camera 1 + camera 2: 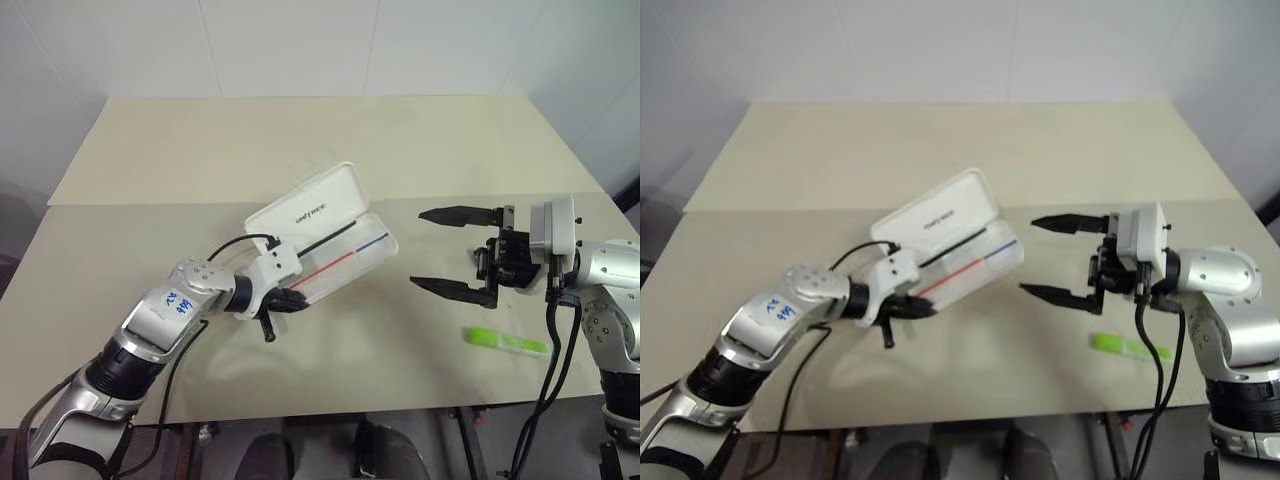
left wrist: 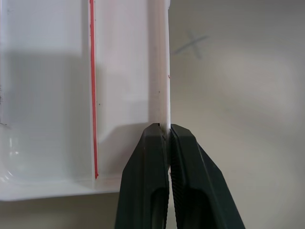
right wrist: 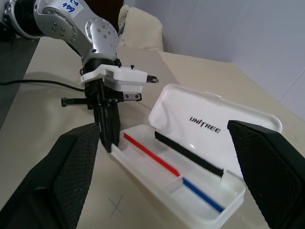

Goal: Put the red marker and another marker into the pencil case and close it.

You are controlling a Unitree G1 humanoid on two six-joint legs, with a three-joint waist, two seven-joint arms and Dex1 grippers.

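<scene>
The white pencil case lies open in the middle of the table, its lid tilted up and back, with a thin red-and-blue line along its tray. My left gripper is shut on the tray's long front wall, and both fingers pinch the white rim. The lime-green marker lies flat on the table toward the front right. My right gripper hovers open to the right of the case, pointing at it, nothing between its fingers. The green marker lies below and to the right of it. The red marker is out of view.
A pencilled cross marks the tabletop beside the case. A seam joins two beige tabletops behind the case. The table's front edge runs just below my arms, and white walls stand behind the far edge.
</scene>
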